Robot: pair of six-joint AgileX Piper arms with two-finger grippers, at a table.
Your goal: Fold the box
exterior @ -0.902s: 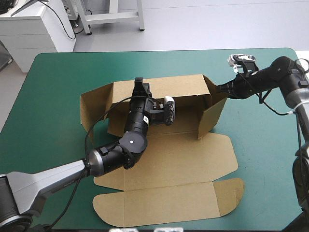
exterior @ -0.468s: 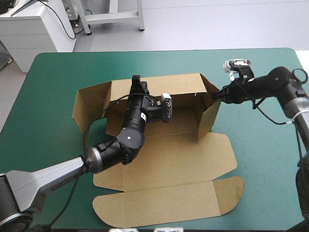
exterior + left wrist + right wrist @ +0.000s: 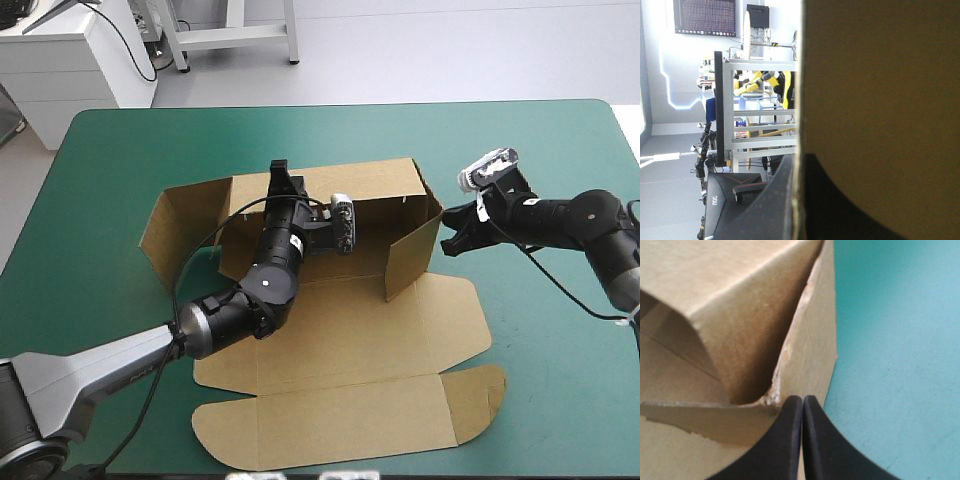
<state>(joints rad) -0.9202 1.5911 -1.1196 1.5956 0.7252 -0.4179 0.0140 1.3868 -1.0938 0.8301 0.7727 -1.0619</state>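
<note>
pressing in from the right, our right hand point(image 3: 447, 240) met the box point(image 3: 340, 340) with its black fingers clenched into one point and nothing between them. the tip sat at the outer face of the right side flap point(image 3: 412, 258), close to the crease where it joins the rear wall point(image 3: 370, 185). our left hand point(image 3: 283, 178) was grasping the top edge of that wall, one finger on either face of the board, holding it upright.

the brown sheet lay near the middle of the teal-green counter point(image 3: 560, 400). its rear wall stood raised and the right flap was swung partway inward. the left side flap point(image 3: 170, 228) splayed outward, and the lid panel point(image 3: 340, 430) lay flat toward the near edge.

we judged the step in hand to be turning the right flap square to the rear wall. done well, the push would run low and close to the crease, not at the flap's free edge, so the board hinges rather than buckles. the right wrist view showed the corner frayed there. the left hand's grip needed to brace the wall against the shove, or the whole sheet might slide across the counter. the left flap looked to need the same turn.
</note>
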